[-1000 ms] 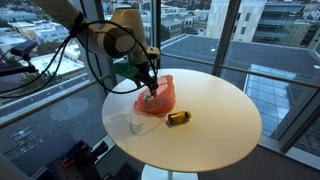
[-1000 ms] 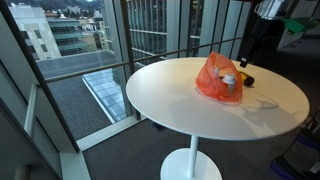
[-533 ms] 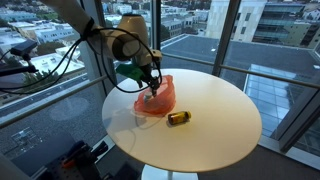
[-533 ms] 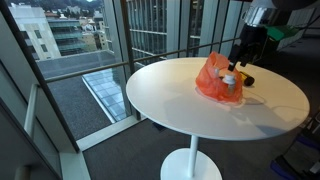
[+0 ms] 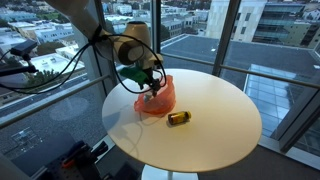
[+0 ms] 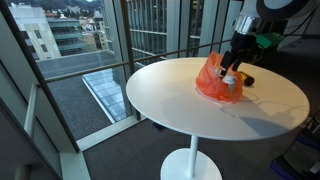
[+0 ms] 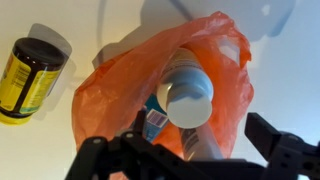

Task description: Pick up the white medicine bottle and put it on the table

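Note:
The white medicine bottle (image 7: 188, 94) stands in an orange-red plastic bag (image 7: 110, 90) with its white cap facing the wrist camera. It also shows in an exterior view (image 6: 230, 83). The bag (image 5: 157, 100) lies on the round cream table (image 5: 205, 130). My gripper (image 7: 205, 132) is open just above the bag mouth, with its fingers on either side of the bottle and not touching it. It hangs over the bag in both exterior views (image 5: 150, 90) (image 6: 233, 70).
An amber-brown bottle with a dark cap (image 7: 30, 75) lies on the table beside the bag, and also shows in an exterior view (image 5: 179, 118). A blue-labelled packet (image 7: 156, 118) sits in the bag next to the white bottle. Glass walls surround the table (image 6: 180, 110).
My gripper has come down and in toward the bag, from above it to right at its mouth. The bag and both bottles have not moved.

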`<state>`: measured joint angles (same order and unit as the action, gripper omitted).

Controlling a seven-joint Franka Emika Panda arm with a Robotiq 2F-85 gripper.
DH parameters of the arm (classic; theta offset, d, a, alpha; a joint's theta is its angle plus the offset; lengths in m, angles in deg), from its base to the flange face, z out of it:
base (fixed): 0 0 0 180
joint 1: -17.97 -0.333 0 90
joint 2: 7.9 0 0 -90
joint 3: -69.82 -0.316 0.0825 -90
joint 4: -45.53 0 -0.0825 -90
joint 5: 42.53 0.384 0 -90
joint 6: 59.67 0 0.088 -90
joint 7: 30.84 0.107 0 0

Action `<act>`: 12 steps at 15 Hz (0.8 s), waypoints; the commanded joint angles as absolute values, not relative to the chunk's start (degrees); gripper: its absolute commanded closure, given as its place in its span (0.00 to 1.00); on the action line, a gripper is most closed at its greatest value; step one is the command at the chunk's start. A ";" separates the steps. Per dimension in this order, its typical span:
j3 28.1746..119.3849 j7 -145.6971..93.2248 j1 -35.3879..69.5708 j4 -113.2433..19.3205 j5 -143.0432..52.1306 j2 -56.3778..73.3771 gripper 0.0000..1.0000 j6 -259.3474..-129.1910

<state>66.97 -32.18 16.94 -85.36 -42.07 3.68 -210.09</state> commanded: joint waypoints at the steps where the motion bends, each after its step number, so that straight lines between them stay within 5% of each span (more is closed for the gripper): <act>1: 66.52 -35.53 17.50 -82.62 -40.53 6.60 0.00 -210.88; 12: 65.68 -39.31 18.14 -82.84 -38.92 6.26 0.00 -208.56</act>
<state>66.59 -36.71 17.03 -83.24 -40.73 7.22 -210.89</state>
